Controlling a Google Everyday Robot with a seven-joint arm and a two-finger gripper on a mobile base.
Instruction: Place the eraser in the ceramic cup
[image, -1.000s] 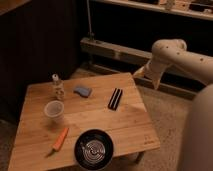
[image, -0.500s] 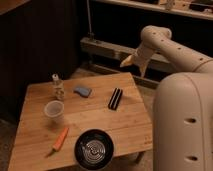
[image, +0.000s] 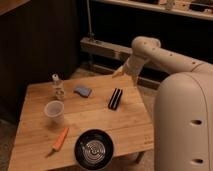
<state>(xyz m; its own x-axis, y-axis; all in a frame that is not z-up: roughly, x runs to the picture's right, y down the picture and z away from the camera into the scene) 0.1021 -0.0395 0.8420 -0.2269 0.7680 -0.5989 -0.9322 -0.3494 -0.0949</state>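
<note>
The eraser, a long flat black block with a pale stripe, lies on the right side of the wooden table. The ceramic cup, pale and tapered, stands upright on the table's left side, well apart from the eraser. My gripper hangs at the end of the white arm, above the table's far right edge, a little beyond and above the eraser. It holds nothing that I can see.
A small clear bottle stands at the far left. A blue-grey lump lies near it. An orange carrot and a black round pan sit at the front. My white body fills the right.
The arm has swung left and down, bringing the gripper from off the table's right side to just above its far right edge, nearer the eraser.
</note>
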